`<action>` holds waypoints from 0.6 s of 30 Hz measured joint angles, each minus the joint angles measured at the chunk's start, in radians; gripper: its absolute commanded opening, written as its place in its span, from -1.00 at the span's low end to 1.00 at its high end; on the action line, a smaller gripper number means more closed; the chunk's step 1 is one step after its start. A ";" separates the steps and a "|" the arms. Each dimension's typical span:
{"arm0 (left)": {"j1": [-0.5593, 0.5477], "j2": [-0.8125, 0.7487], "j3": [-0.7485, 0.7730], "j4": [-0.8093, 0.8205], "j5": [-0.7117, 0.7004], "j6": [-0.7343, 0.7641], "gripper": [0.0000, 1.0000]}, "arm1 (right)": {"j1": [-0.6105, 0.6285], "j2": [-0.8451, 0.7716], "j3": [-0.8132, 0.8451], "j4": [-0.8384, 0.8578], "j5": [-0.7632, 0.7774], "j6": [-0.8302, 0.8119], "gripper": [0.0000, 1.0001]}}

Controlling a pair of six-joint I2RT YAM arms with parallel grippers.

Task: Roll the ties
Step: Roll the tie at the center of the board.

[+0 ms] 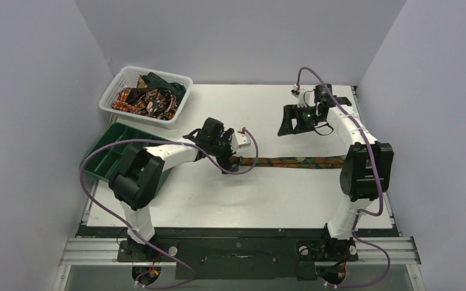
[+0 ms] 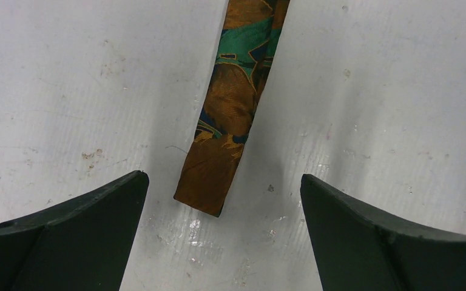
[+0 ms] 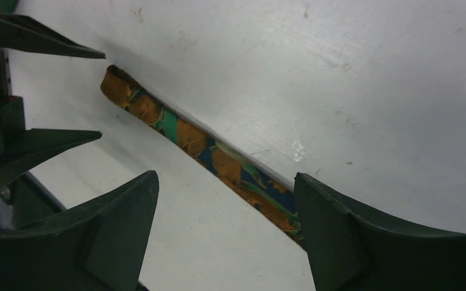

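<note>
Left gripper [image 2: 222, 179], wide open and empty, straddles the tie [image 2: 230, 103] end mid-frame; closing too high could miss flat fabric. Right gripper [image 3: 226, 176]: open, empty too.

In the top view the tie [image 1: 291, 162] has its left end hidden under the left gripper [image 1: 223, 156], and its right end goes behind the right arm [image 1: 364, 170]. In the left wrist view the tie runs off the top edge. In the right wrist view a finger [image 3: 370, 242] of the right gripper [image 3: 226, 176] covers part of it. Up and left of the tie, the heap of ties [image 1: 148, 98] in the basket [image 1: 135, 117] is too jumbled to count.
</note>
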State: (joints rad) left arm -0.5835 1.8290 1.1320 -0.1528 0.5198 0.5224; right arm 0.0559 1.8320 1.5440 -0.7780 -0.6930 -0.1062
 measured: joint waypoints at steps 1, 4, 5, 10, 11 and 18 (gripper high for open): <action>-0.009 0.014 0.003 0.006 -0.018 0.011 0.94 | 0.007 0.003 -0.013 -0.010 -0.008 0.009 0.55; -0.032 0.036 0.004 0.015 -0.057 0.042 0.95 | 0.024 0.004 -0.057 -0.040 -0.034 0.036 0.53; -0.039 0.047 0.009 0.016 -0.067 0.053 0.97 | 0.027 0.006 -0.065 -0.047 -0.040 0.041 0.53; -0.070 0.129 0.068 0.007 -0.068 0.086 0.42 | 0.045 0.019 -0.092 -0.068 -0.060 0.067 0.31; -0.072 0.134 0.076 0.003 -0.063 0.089 0.33 | 0.050 0.019 -0.097 -0.068 -0.060 0.072 0.27; -0.089 0.121 0.050 -0.004 -0.034 0.106 -0.18 | 0.109 0.019 -0.153 -0.044 -0.055 0.097 -0.17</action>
State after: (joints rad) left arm -0.6724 1.9495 1.1816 -0.1570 0.4854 0.6285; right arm 0.1650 1.8511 1.3914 -0.8219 -0.7483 -0.0097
